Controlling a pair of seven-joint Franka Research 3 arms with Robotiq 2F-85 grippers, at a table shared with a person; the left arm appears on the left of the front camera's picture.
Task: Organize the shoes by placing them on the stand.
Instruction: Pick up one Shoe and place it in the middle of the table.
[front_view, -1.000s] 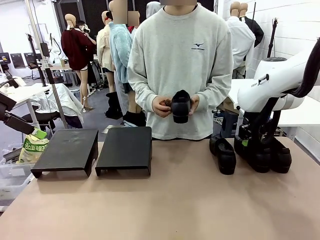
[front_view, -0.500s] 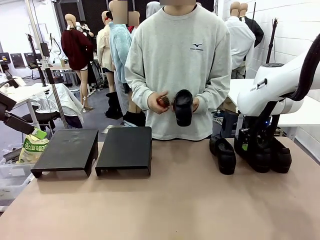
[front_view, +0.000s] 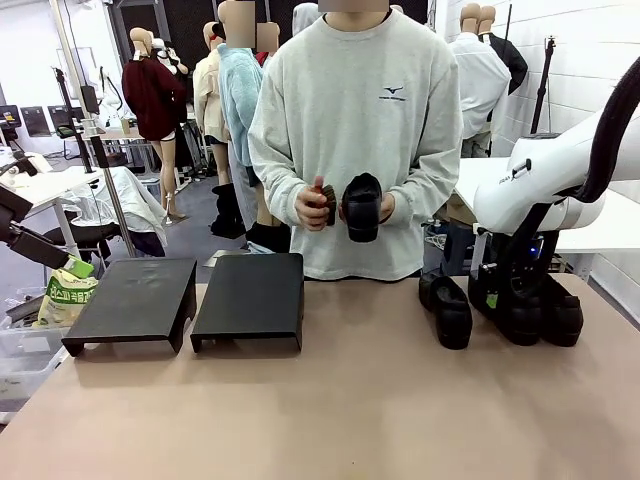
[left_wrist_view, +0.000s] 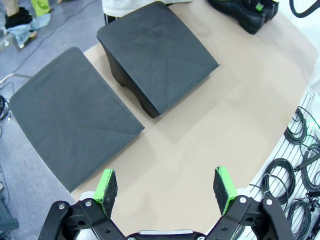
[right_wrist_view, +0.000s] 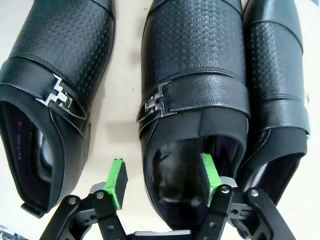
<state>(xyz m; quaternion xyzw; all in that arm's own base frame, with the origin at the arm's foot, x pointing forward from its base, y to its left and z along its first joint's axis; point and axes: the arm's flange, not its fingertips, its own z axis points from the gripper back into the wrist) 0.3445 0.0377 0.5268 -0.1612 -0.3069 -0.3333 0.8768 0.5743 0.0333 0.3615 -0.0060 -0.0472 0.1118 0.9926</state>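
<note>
Two matte-black stand units (front_view: 250, 292) (front_view: 135, 298) sit side by side at the far left of the table, their tops bare; the left wrist view looks down on them (left_wrist_view: 157, 55) (left_wrist_view: 70, 127). My left gripper (left_wrist_view: 167, 186) hangs open above the table in front of them. Three black shoes (front_view: 447, 308) (front_view: 520, 318) (front_view: 563, 318) stand at the far right. My right gripper (right_wrist_view: 164, 172) is down over the middle shoe (right_wrist_view: 195, 75), open, with one pad outside its side wall and the other inside its opening. The person holds another shoe (front_view: 362, 207) in one hand and a brush in the other.
A green-printed bag (front_view: 66, 296) and a plastic bin lie beyond the table's left edge. Coiled cables (left_wrist_view: 300, 150) hang on a panel beside my left arm. The person stands against the far edge. Bare tabletop (front_view: 330, 400) spreads across the middle and front.
The person has turned the held shoe in the hand and lifted it a little. My right arm has shifted slightly over the shoes.
</note>
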